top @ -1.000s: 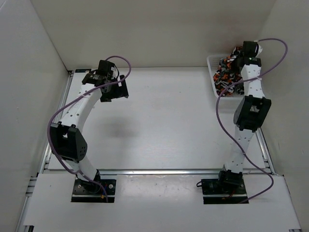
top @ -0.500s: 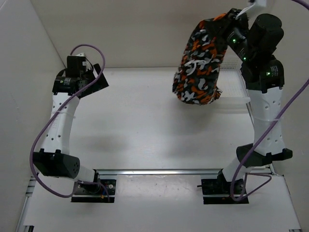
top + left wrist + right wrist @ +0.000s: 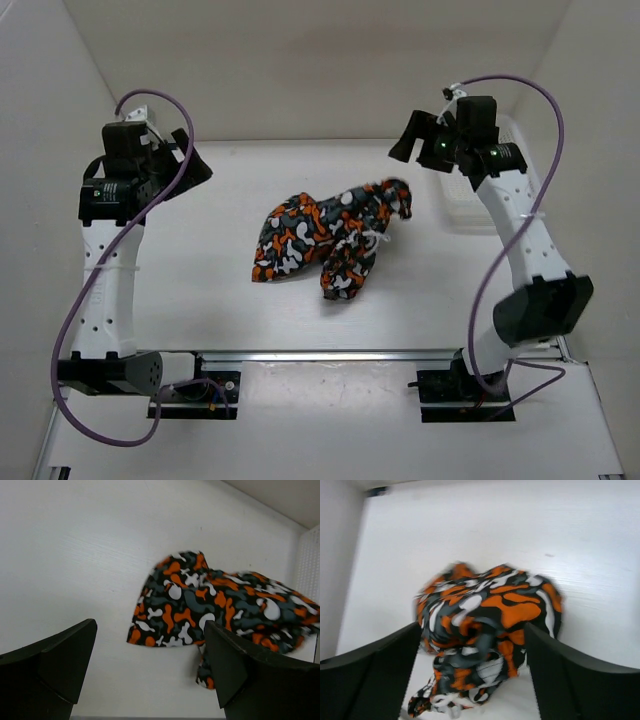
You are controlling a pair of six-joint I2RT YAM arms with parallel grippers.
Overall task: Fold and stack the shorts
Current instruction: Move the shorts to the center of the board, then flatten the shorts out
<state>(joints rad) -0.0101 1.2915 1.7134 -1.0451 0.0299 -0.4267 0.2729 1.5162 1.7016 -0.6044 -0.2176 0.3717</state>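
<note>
No text, label, brand, number or sign can be read in any of the three views. The print on the shorts [image 3: 330, 240] is only orange, white, grey and black blotches, with no legible letters or figures.

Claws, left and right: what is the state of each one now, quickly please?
Left claw: open, holding nothing.
Right claw: open, holding nothing; the shorts lie loose on the table.
</note>
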